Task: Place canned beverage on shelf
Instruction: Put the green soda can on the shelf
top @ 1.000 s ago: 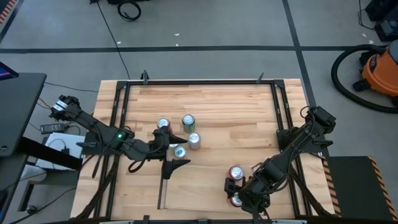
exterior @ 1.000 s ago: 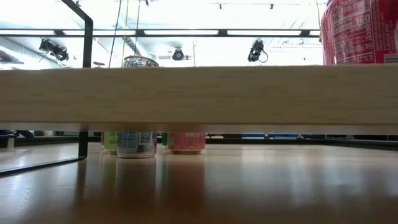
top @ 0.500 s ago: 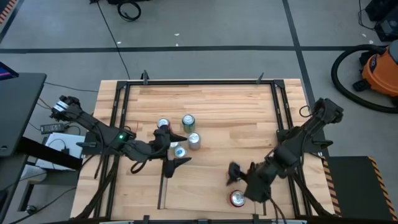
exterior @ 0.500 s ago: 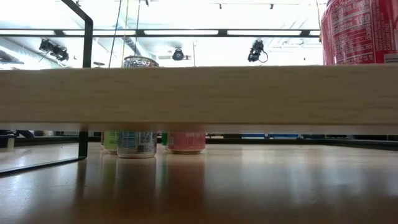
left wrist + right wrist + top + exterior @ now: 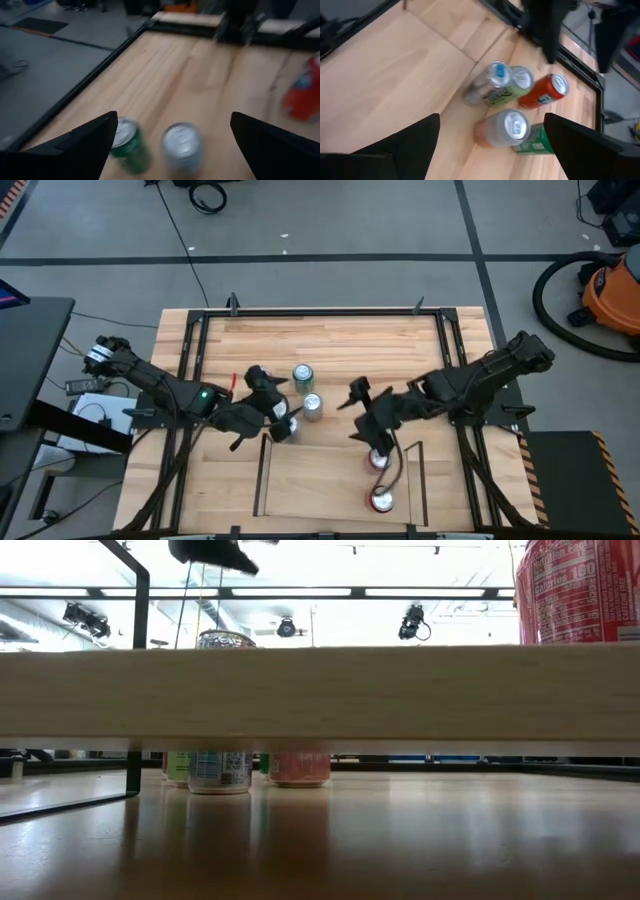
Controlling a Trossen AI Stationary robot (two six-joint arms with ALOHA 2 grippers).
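The left pincer (image 5: 277, 402) is hanging wide open and empty over the cans (image 5: 303, 376) in the middle of the surface (image 5: 340, 340). The right pincer (image 5: 362, 412), also open and empty, is hovering near them. Two red cans (image 5: 381, 500) are standing on the shelf (image 5: 320, 480) at the front.

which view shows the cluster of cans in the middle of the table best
The right wrist view: all the cans are visible between its open fingers. The high view has the left gripper covering some; the low view shows mostly bottoms under the shelf; the left wrist view shows two.
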